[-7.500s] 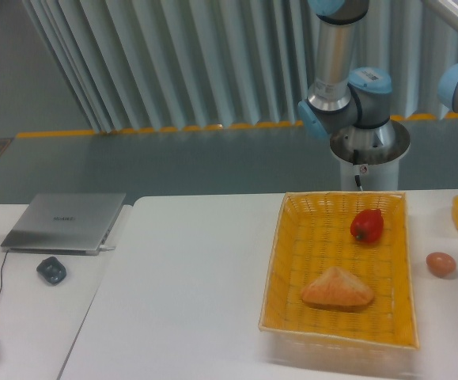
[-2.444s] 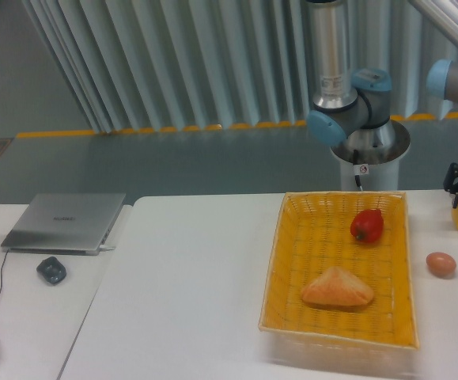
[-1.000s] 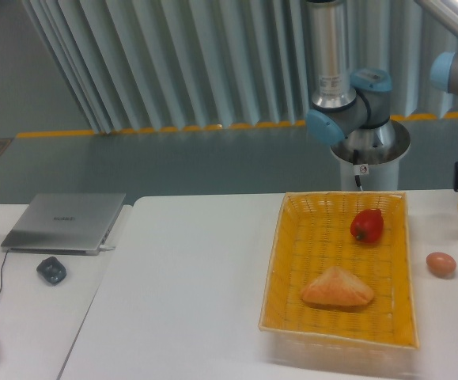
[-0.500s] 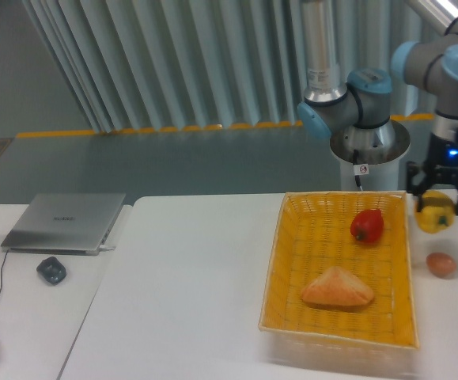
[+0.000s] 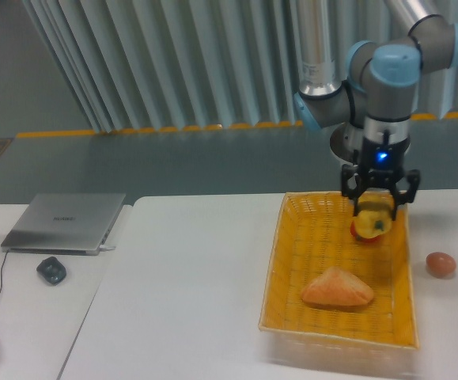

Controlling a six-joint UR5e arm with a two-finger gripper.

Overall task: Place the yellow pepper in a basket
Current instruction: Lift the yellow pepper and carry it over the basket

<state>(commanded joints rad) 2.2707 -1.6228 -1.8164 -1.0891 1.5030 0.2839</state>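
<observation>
**Pepper over the basket, release pending**

White tabletop (image 5: 189, 269) carries the basket (image 5: 292, 269), the landmark. The pincer (image 5: 377, 215) is clamped on the yellow pepper (image 5: 373, 214), which hangs above the basket's far end, directly over the red pepper (image 5: 363, 233) and partly hiding it.

To set it down well, I would shift toward bare weave, between the red pepper and the bread wedge (image 5: 337, 289) nearer the front, lower, then open.

The arm drops vertically from its blue-capped wrist, pincer pointing straight down. A brown egg (image 5: 440, 264) lies right of the basket.
</observation>
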